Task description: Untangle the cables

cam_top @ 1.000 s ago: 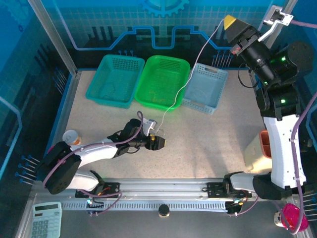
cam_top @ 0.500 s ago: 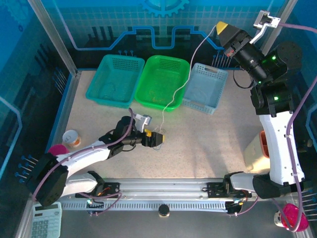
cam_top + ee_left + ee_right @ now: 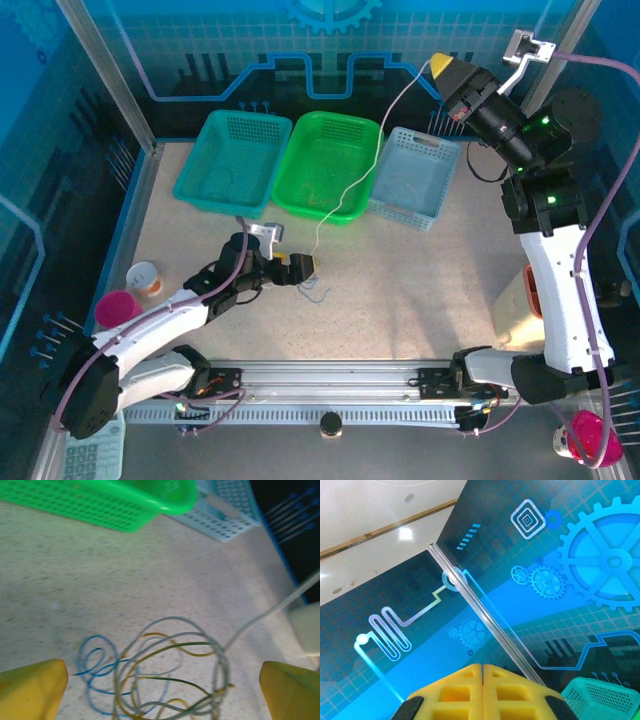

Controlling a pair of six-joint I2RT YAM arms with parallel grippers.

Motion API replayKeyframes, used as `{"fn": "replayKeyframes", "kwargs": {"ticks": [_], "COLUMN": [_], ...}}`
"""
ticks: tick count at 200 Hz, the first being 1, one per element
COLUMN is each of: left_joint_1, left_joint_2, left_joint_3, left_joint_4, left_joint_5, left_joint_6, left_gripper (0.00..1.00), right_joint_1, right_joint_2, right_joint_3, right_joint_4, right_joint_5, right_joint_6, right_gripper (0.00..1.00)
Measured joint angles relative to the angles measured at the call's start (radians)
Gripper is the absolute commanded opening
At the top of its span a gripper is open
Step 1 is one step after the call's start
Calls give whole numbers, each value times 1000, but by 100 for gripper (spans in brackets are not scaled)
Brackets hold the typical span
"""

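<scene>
cables: a small loose clump of thin blue, yellowish and white cords [image 3: 314,289] lies on the speckled beige tabletop [image 3: 420,280], at about 6 o'clock from the green plastic mesh basket [image 3: 330,165] and well apart from it; in the left wrist view the loops overlap, blue ones toward 9 o'clock, yellowish and white ones toward 3 o'clock.

left gripper [image 3: 304,266] is low over the table, just at 11 o'clock of the clump; its jaws are spread wide; the wrist view has one yellow fingertip [image 3: 32,687] at each bottom corner, with the clump between them and nothing gripped; contact with the cords cannot be told.

one thin white cord [image 3: 385,135] leaves the clump and climbs toward 1 o'clock, over the green basket's near right corner, up to the right gripper [image 3: 441,68]; the same cord slants away toward 2 o'clock in the left wrist view [image 3: 265,615].

right gripper is raised high at 1 o'clock of the top view, above the far side of the light blue plastic mesh basket [image 3: 412,180]; its yellow fingers [image 3: 465,690] are pressed flat together, no gap; the cord's upper end meets their tip, so it reads as pinched there.

teal plastic mesh basket [image 3: 232,160] sits just beside the green one at 9 o'clock, the light blue one at 3 o'clock; a small orange-and-white cup [image 3: 145,277] stands near the table's left edge.
</scene>
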State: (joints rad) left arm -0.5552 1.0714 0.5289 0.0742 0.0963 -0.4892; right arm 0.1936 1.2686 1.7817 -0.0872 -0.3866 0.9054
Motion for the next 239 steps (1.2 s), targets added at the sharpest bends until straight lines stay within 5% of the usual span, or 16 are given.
{"fn": "replayKeyframes", "kwargs": {"ticks": [41,113,195,239], "left_joint_1": [1,23,-4,-4], "left_joint_2": [-32,-63,-38,-85], "left_joint_3": [0,6,251,262], "left_joint_4": [-105,-16,-322,-293], "left_joint_5": [-184,100,-228,-91], "left_joint_6": [3,24,180,205], "left_gripper": [99,99,99,99], "right_joint_1": [11,26,73,111], "right_joint_2": [0,1,-53,-67], "right_joint_3": [0,0,-206,-287], "right_joint_4": [3,4,28,24], "right_joint_5": [-12,-34,-69,-100], "right_joint_6": [4,5,-5,-28], "right_gripper": [0,0,0,0]}}
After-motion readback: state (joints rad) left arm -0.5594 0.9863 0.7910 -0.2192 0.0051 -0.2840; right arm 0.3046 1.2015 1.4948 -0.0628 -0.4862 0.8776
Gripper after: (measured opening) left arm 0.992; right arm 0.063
